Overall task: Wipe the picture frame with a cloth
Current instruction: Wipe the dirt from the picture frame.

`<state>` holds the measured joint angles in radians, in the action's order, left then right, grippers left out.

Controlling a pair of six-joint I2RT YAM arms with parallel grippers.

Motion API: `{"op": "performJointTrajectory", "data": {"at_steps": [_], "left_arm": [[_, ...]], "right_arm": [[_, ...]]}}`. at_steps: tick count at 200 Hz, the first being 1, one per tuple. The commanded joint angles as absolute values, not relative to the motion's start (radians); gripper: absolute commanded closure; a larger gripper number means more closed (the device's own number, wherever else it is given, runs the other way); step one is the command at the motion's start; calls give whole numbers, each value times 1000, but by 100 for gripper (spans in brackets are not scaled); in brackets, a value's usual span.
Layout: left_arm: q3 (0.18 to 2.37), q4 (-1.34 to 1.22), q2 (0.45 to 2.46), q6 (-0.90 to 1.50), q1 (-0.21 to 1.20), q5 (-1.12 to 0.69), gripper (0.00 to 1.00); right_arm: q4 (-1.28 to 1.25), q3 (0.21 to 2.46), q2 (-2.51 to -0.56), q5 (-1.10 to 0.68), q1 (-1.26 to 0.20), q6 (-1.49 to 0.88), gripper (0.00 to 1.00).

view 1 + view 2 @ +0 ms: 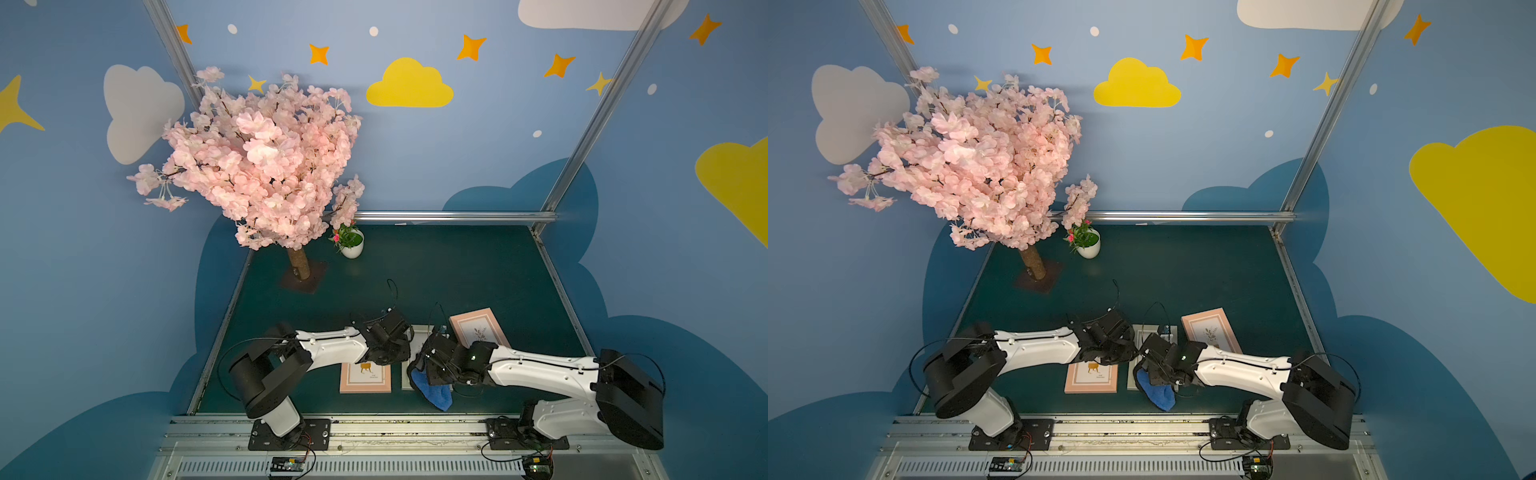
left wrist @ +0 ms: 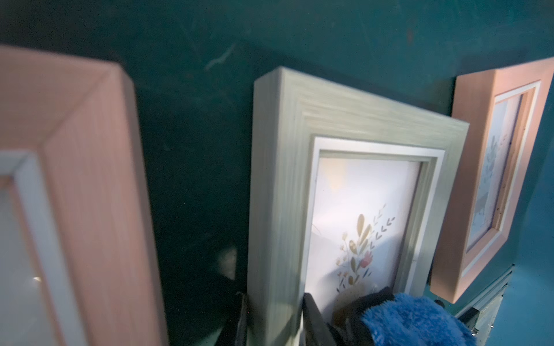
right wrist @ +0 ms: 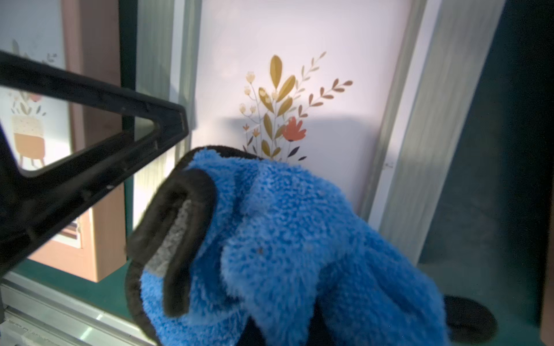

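1. Presently we find the left gripper [image 2: 273,296] clamped across one side rail of the pale grey wooden picture frame [image 2: 281,179], one jaw outside, one on the glass.
2. We note the right gripper [image 1: 422,368] closed on the plush blue microfibre cloth [image 3: 284,239].
3. We record that cloth bunched over the frame's glass, below its printed flowers [image 3: 278,110].
4. One pink wooden frame [image 1: 365,380] and a second pink frame [image 1: 478,328] flank it.

Staged robot booth; cloud-painted walls [image 1: 415,158]; aluminium rails [image 1: 453,216]
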<state>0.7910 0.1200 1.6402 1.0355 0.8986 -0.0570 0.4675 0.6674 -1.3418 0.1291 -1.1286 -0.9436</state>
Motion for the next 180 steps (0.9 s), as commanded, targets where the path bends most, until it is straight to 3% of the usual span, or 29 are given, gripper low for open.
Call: {"op": "performJointTrajectory", "data": {"at_steps": [1,124,180], "left_arm": [[753,206,1701,1044,896,-53,97],[719,187,1710,1055,897,-62,97],[721,195,1707,1062,897,-56,97]], "right_arm": [[627,620,-1368,105,-1133,-971,100],[496,838,-1613,64,-817,-673,100],[516,891,-1649,12,-782,-656,100]]}}
